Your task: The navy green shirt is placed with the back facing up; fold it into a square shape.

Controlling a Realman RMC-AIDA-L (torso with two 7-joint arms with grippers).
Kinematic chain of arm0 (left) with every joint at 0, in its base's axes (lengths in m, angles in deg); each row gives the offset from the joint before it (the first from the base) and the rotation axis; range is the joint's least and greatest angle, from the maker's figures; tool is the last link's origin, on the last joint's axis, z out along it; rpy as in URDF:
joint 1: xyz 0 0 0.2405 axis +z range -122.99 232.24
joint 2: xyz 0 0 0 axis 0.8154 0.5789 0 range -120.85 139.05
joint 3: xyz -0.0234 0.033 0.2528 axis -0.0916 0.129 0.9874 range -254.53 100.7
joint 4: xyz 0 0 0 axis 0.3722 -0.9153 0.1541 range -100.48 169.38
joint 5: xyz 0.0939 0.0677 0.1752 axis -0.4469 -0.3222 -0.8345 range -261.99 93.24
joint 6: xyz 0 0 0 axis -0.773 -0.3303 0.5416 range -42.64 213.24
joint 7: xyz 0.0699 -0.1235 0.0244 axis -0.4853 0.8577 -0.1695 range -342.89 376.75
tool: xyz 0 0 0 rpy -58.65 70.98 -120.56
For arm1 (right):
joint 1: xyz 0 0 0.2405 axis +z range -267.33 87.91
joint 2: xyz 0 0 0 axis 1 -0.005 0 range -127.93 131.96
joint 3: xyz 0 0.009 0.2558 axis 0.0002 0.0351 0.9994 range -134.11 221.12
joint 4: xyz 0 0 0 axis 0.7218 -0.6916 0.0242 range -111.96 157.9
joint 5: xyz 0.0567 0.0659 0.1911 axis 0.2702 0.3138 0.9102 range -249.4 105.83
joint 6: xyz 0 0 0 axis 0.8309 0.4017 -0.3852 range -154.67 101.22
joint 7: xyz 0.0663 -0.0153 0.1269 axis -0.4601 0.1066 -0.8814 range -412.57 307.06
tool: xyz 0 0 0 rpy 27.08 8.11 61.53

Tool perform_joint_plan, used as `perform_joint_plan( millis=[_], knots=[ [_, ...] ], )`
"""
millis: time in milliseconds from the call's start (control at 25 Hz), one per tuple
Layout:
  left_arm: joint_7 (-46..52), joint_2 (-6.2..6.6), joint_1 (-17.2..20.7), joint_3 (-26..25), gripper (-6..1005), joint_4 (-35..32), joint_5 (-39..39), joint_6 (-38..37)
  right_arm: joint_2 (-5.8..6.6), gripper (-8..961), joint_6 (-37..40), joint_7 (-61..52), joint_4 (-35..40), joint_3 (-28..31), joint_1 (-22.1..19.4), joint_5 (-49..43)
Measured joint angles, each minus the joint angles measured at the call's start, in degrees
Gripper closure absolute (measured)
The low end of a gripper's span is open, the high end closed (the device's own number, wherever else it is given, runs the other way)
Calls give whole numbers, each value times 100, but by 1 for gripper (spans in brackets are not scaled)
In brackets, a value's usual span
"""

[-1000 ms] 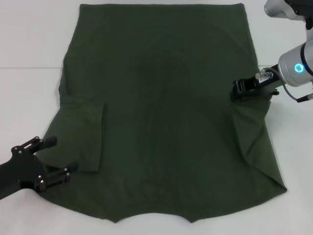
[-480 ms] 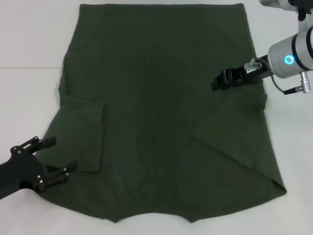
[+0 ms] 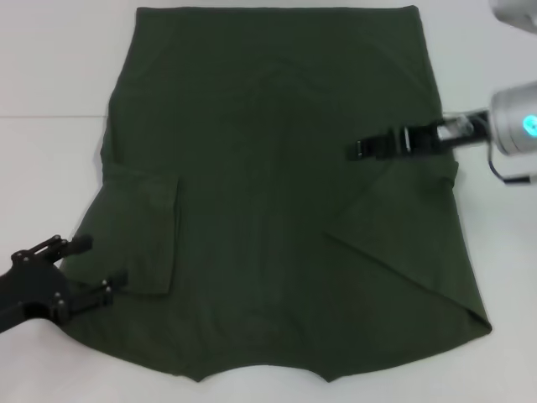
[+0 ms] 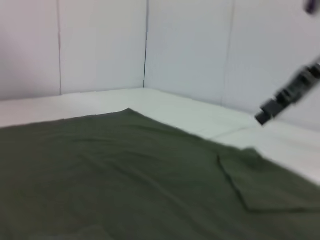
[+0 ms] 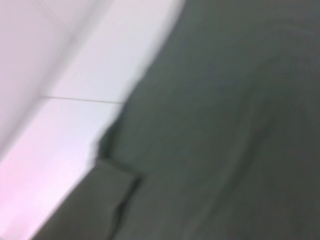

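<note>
1. White table [image 3: 50,84] and pale walls surround the navy green shirt [image 3: 268,168], spread flat across the middle, back up.
2. Both sleeves lie folded inward, at 8 and 4 o'clock; body folds remain, so I judge it early.
3. My right gripper [image 3: 362,150] reaches over the cloth at 3 o'clock; I cannot tell its finger gap.
4. My left gripper [image 3: 91,267] sits at 8 o'clock, fingers spread wide, empty.
5. My right wrist view is blurred; the hem's far edge is cut off.
</note>
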Motion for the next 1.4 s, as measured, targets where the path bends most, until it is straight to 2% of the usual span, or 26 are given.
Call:
perform_joint_plan(
  millis=[160,280,400,480,520,720,920,1040,1240,1400],
  knots=[
    [1115,171,-51,-204,146,-82,-20,-491,-34,319,681,1872,20,69,-864,1225],
    [2404,340,-75,-305,146,-256,-143,-876,-145,193,1109,3366,48,96,-1593,1816],
    [3769,468,-146,-429,145,-476,-572,-1152,-328,98,1232,5020,-2,120,-2287,2170],
    [4556,533,-214,-522,145,-588,-951,-1285,-398,35,1243,5915,-170,100,-2549,2239],
    [4819,556,-248,-546,145,-615,-1101,-1321,-421,35,1245,6402,-338,93,-2637,2260],
    [6180,702,-448,-812,146,-701,-1872,-1532,-408,34,1084,7988,-1312,168,-2694,2325],
    [6726,856,-609,-892,160,-964,-2224,-1554,-397,34,1055,8489,-1489,332,-2657,2331],
    [6852,878,-779,-820,168,-938,-2596,-1292,-381,34,1144,8495,-1426,331,-2640,2324],
    [7091,850,-870,-303,182,-883,-2779,-695,-366,35,1215,8454,-1345,323,-2613,2310],
    [7218,881,-940,-298,194,-736,-2922,-519,-364,35,1189,8448,-1344,301,-2583,2301]
  ],
)
